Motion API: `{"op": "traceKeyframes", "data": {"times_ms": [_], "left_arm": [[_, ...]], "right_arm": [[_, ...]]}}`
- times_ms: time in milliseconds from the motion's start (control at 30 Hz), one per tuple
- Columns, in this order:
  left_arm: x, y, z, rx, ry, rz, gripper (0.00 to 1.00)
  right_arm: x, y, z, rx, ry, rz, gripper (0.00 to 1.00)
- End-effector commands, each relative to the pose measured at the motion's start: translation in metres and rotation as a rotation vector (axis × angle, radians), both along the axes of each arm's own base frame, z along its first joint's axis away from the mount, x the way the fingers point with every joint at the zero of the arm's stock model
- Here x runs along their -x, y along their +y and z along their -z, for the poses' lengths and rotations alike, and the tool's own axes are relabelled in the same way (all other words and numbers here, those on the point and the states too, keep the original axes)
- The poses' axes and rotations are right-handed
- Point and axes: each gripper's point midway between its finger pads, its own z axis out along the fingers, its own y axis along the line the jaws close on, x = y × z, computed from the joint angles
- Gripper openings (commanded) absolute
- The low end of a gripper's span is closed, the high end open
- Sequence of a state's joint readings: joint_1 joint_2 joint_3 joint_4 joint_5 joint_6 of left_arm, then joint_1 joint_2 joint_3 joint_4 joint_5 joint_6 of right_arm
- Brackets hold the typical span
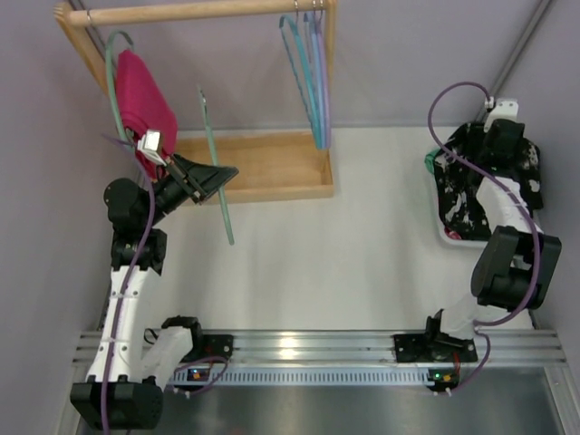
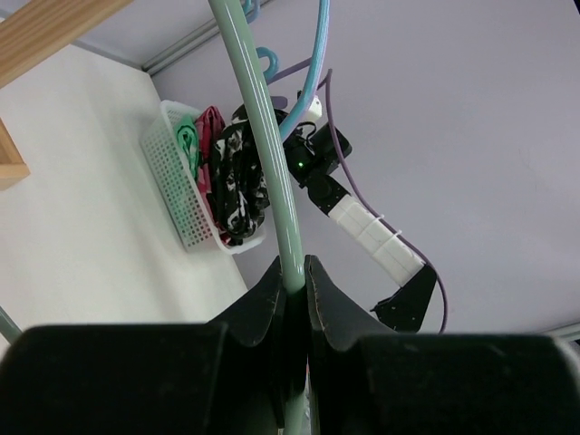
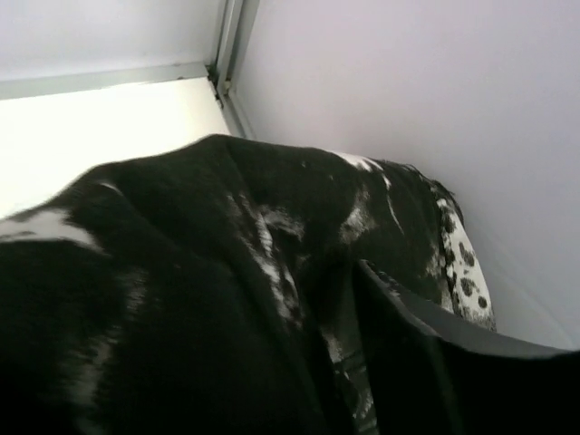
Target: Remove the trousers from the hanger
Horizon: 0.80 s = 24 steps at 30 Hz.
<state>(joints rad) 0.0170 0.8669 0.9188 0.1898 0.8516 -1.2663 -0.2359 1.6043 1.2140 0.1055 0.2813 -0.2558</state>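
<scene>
L arm's end effector [image 2: 294, 276] is clenched on the thin mint-green plastic hanger [image 2: 272, 163], fingers pinched tight on its rod w/ no gap showing. In top view the hanger [image 1: 217, 199] is held tilted, just in front of the wooden rack base [image 1: 272, 168], and carries no garment. The black soft trousers w/ white splotch print [image 1: 458, 204] lie bunched in a white perforated plastic basket [image 1: 450, 237] at the far R side of the tabletop, well apart from the hanger. L wrist view shows the same basket [image 2: 172, 172] w/ green and magenta items beside the trousers [image 2: 237, 181]. R arm's end effector [image 1: 497, 145] is down over the basket. R wrist view is filled w/ the trousers' fabric [image 3: 272, 254] right up against the cam; only one dark finger [image 3: 426, 362] shows, but the end effector is opening. A magenta-pink garment [image 1: 140, 100] hangs on the rack's L end, and blue and lilac hangers [image 1: 310, 72] hang at its R end.
</scene>
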Motion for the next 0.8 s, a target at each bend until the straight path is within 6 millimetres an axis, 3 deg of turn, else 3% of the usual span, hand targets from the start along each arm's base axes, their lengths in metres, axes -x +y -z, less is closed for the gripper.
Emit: {"op": "traceKeyframes", "data": {"times_ms": [0, 67, 233, 267, 433, 600, 667, 700, 767], "left_arm": [[0.010, -0.002, -0.033, -0.034, -0.160, 0.006, 0.00], [0.006, -0.001, -0.033, -0.034, -0.156, 0.001, 0.00], [-0.001, -0.003, -0.042, -0.075, -0.213, 0.003, 0.00], [-0.004, -0.003, -0.047, -0.084, -0.230, 0.002, 0.00], [-0.014, -0.015, -0.059, -0.111, -0.268, 0.059, 0.00], [-0.030, -0.026, -0.087, -0.109, -0.325, 0.068, 0.00], [-0.042, -0.035, -0.089, -0.102, -0.316, 0.075, 0.00], [-0.045, -0.036, -0.099, -0.094, -0.334, 0.058, 0.00], [-0.064, -0.043, -0.095, -0.077, -0.290, 0.060, 0.00]], "right_arm": [[0.015, 0.018, -0.002, -0.148, 0.019, -0.090, 0.67], [0.026, 0.024, -0.008, -0.166, 0.023, -0.109, 0.75], [0.052, 0.044, -0.059, -0.173, -0.040, -0.186, 0.95], [0.059, 0.050, -0.059, -0.191, -0.016, -0.206, 0.98], [0.092, 0.079, -0.113, -0.201, -0.073, -0.339, 0.99], [0.123, 0.115, -0.153, -0.248, -0.120, -0.470, 0.99], [0.131, 0.126, -0.167, -0.268, -0.139, -0.504, 0.99], [0.136, 0.130, -0.173, -0.283, -0.153, -0.510, 0.99], [0.144, 0.138, -0.187, -0.301, -0.173, -0.536, 0.99]]}}
